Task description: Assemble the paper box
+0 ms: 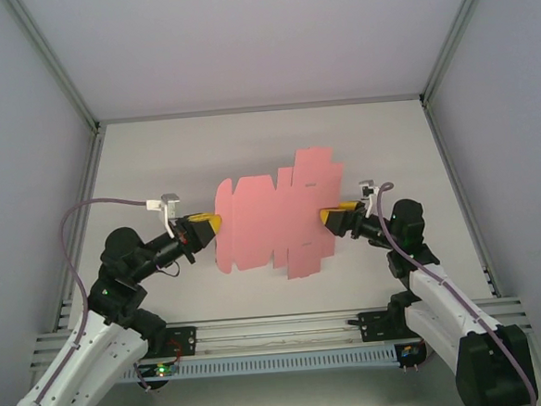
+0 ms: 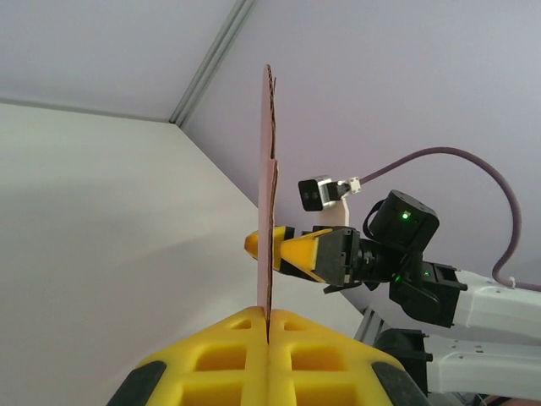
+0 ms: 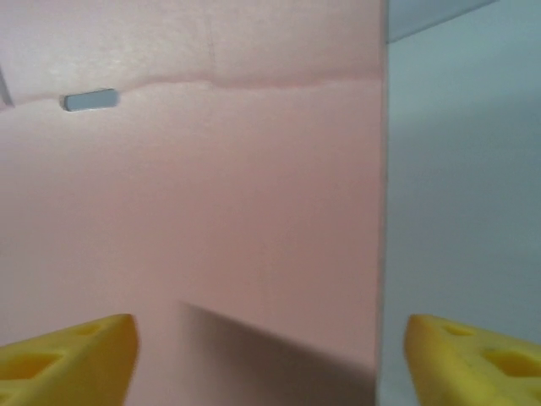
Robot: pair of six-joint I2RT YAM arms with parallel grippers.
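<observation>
Paper box (blurred) runs past three edges.

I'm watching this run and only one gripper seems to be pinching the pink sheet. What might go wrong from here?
1. The left gripper alone pinches the sheet, at one edge. The thin card may sag, swing or slip out.
2. The right gripper is open at the opposite edge. If it closes off a crease or on the wrong flap, it may bend the card where no fold belongs.
</observation>
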